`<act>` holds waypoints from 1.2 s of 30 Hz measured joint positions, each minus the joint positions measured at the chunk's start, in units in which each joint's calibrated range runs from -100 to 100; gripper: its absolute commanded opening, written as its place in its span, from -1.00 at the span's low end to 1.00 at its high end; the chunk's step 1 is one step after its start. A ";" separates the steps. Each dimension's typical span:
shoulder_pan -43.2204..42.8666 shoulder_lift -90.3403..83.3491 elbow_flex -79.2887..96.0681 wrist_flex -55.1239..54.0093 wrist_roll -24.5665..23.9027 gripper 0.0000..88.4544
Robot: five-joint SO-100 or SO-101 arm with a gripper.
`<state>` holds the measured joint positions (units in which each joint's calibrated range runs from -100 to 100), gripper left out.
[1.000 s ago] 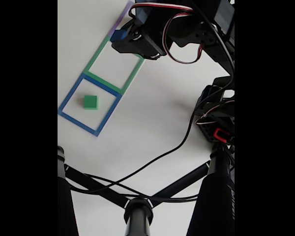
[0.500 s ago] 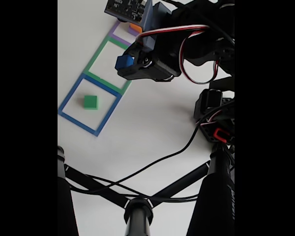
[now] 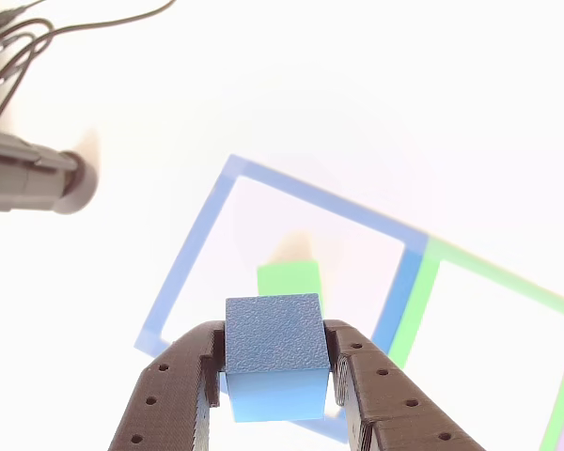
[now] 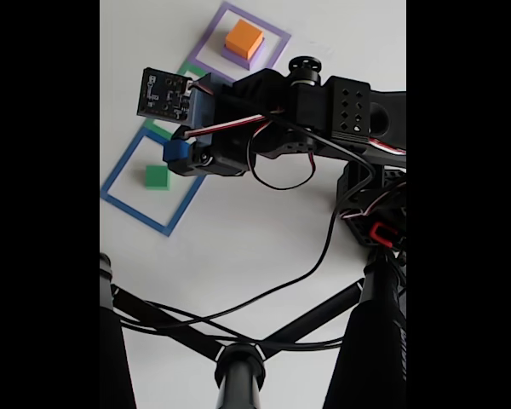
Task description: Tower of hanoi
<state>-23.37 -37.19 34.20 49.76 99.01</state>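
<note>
A plain white counter point(image 4: 255, 230) is seen under bright, even light, washed almost to glare in the other view. Three flat square outlines are laid on it in a row: blue point(image 4: 119, 200), green point(image 4: 156, 129) and purple point(image 4: 277, 38). Black tripod legs point(image 4: 166, 322) and a loose black cable point(image 4: 272, 277) are seen at the near edge.

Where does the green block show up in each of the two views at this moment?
Other view: green block sits low centre, just behind the blue cube held by the gripper.
Fixed view: green block lies at left.
Shared landmark: the blue square outline surrounds it.
</note>
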 measured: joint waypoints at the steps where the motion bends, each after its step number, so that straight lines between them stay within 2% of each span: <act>1: -0.08 0.00 3.48 -4.41 0.39 -0.89; 9: -0.25 4.81 21.24 -37.64 0.39 -0.90; 15: -0.25 12.07 27.07 -56.50 0.00 -0.90; 24: -0.25 19.84 35.25 -77.69 0.59 -0.90; 36: 0.98 37.06 35.94 -96.71 0.99 -0.90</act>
<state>-22.39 -0.13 70.15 -46.95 100.00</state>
